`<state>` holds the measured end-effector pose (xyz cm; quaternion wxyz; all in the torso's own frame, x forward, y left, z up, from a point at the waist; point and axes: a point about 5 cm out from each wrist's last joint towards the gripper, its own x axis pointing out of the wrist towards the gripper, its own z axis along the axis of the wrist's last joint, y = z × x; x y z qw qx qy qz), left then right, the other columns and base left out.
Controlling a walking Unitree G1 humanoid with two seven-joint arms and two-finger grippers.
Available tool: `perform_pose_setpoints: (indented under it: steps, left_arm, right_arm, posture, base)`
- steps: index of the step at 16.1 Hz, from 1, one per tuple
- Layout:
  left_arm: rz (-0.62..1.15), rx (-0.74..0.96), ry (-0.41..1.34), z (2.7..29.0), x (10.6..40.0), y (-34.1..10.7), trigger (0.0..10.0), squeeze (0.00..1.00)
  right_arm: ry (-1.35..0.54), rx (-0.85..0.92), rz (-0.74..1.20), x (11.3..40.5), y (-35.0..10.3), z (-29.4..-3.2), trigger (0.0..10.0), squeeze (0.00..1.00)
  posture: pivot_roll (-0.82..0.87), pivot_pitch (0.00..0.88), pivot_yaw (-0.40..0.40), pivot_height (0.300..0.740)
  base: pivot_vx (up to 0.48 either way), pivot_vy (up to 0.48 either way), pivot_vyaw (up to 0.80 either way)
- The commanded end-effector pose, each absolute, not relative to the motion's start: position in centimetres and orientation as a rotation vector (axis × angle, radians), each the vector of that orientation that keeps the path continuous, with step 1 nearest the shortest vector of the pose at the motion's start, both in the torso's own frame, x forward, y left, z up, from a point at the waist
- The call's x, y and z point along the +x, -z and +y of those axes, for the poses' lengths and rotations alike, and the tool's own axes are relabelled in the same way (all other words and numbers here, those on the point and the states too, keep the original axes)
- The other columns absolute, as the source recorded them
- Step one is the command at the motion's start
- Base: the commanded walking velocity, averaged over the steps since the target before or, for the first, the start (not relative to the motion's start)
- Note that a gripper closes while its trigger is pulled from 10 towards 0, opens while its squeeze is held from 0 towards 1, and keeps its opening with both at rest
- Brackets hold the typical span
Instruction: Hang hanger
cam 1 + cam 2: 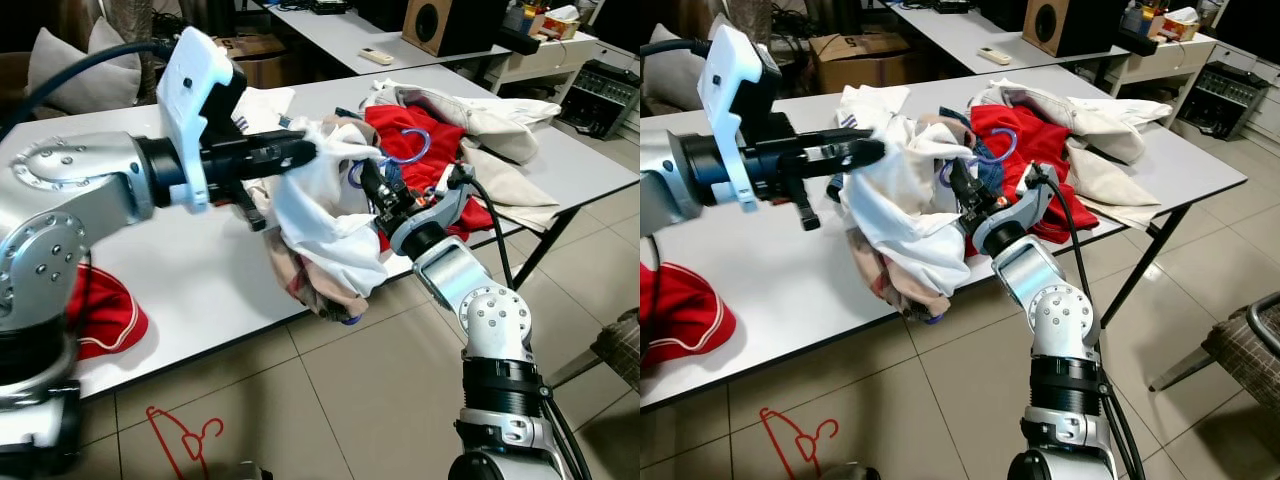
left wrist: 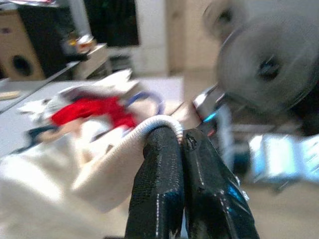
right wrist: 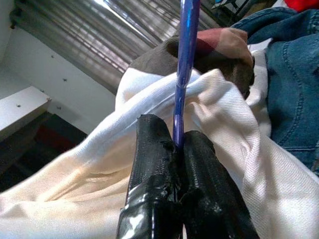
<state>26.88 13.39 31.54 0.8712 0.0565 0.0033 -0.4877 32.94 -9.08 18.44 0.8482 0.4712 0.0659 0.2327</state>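
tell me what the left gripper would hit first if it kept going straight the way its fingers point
Probably nothing close by. The left gripper, shut on the white cloth garment, points across the pile past the right gripper, though depth is hard to judge.

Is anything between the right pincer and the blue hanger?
No. The right pincer is already shut on the blue hanger, with nothing between them. The white garment, pinched by the left pincer, is draped around the hanger.
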Motion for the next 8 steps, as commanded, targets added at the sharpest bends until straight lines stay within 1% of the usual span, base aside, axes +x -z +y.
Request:
perform_pose_setpoints:
  steps: [1, 3, 4, 5, 7, 8]
  left_arm:
    - [-0.029, 0.081, 1.028, 13.3, 26.5, -32.6, 10.0, 1.00]
    - [-0.048, 0.028, 1.120, 13.5, 25.8, -33.7, 10.0, 1.00]
    - [0.006, 0.050, 1.178, 14.0, 25.1, -33.2, 10.0, 1.00]
    - [0.093, 0.110, 1.155, 14.8, 24.8, -32.2, 10.0, 1.00]
    - [0.208, 0.204, 1.063, 16.4, 24.7, -30.8, 10.0, 1.00]
    - [0.232, 0.209, 1.058, 16.6, 24.5, -30.7, 10.0, 1.00]
  right_arm:
    - [-0.507, 0.992, 0.090, 33.1, -19.7, -9.4, 10.0, 0.00]
    - [-0.498, 0.998, 0.088, 33.1, -19.5, -9.5, 10.0, 0.00]
    - [-0.483, 0.995, 0.094, 33.1, -19.1, -9.8, 10.0, 0.00]
    - [-0.472, 0.980, 0.091, 33.1, -19.0, -10.0, 10.0, 0.00]
    - [-0.467, 0.957, 0.083, 33.0, -18.9, -10.4, 10.0, 0.00]
    - [-0.468, 0.952, 0.082, 33.0, -18.9, -10.5, 10.0, 0.00]
  posture:
    - [0.00, 0.000, -0.039, 0.740]
    - [0.00, 0.000, -0.035, 0.740]
    - [0.01, 0.000, -0.034, 0.740]
    - [0.01, 0.000, -0.034, 0.740]
    - [0.01, 0.000, -0.034, 0.740]
    - [0.01, 0.000, -0.034, 0.740]
  base:
    - [0.000, 0.000, 0.00]
    - [0.000, 0.000, 0.00]
    - [0.000, 0.000, 0.00]
    - [0.000, 0.000, 0.00]
    - [0.000, 0.000, 0.00]
    - [0.000, 0.000, 0.00]
